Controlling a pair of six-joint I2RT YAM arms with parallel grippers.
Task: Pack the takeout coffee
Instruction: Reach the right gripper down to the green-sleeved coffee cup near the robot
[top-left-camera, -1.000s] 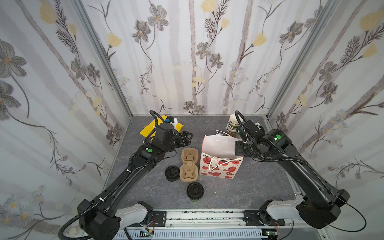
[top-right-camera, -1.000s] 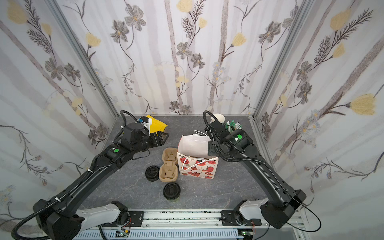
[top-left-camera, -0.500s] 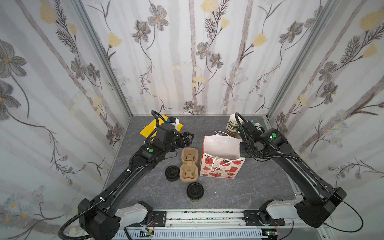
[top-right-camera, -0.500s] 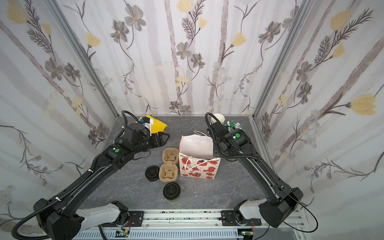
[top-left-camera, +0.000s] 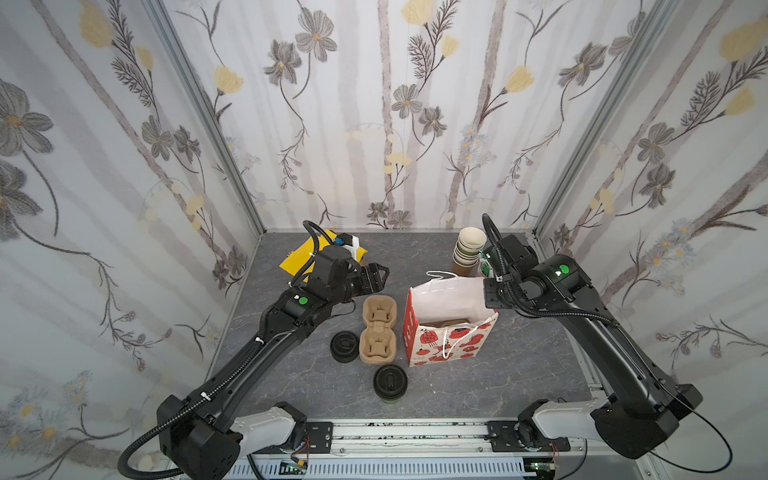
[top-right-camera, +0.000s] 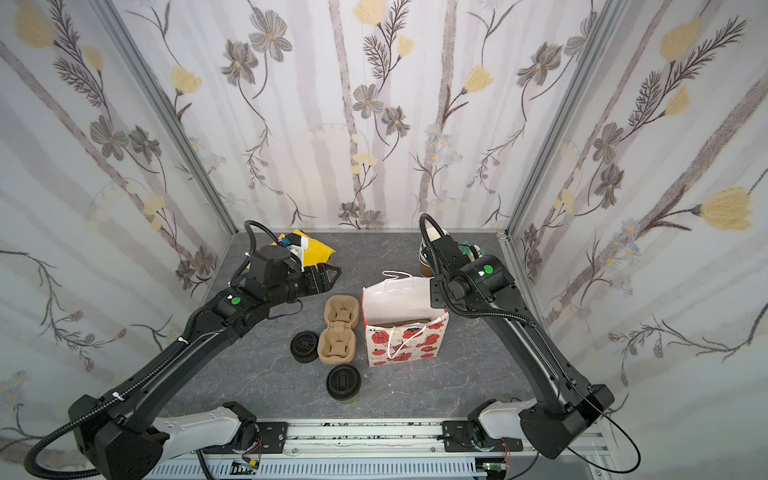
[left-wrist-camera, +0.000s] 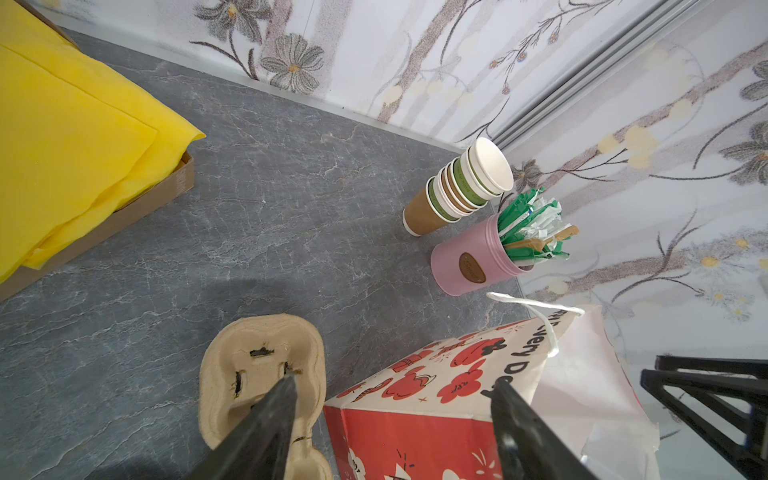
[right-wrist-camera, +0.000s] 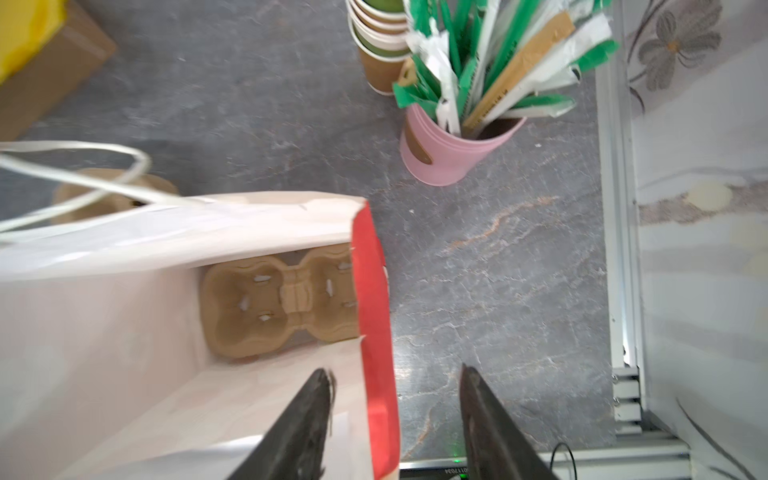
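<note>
The takeout coffee (top-left-camera: 390, 382) (top-right-camera: 343, 383), a dark green cup under a black sip lid, stands upright near the table's front, just ahead of the bag. The red-and-white poppy paper bag (top-left-camera: 449, 340) (top-right-camera: 403, 345) stands open with a brown pulp carrier (right-wrist-camera: 282, 299) on its bottom. My right gripper (right-wrist-camera: 395, 370) is open over the bag's right rim, and the red side wall (right-wrist-camera: 374, 311) runs between its jaws untouched. My left gripper (top-left-camera: 380, 276) (left-wrist-camera: 394, 382) hovers open and empty behind a second carrier (top-left-camera: 378, 328) (left-wrist-camera: 257, 374), left of the bag.
A short pile of black lids (top-left-camera: 344, 346) sits left of the table carrier. Stacked lidless cups (top-left-camera: 469, 249) (left-wrist-camera: 461, 191) and a pink tin of sachets (left-wrist-camera: 469, 262) (right-wrist-camera: 449, 153) stand at the back right. A yellow cloth in a carton (top-left-camera: 299, 259) lies back left.
My right arm has shifted a little to the right at the bag's rim, and the bag's mouth stands more squared. The left arm has not moved.
</note>
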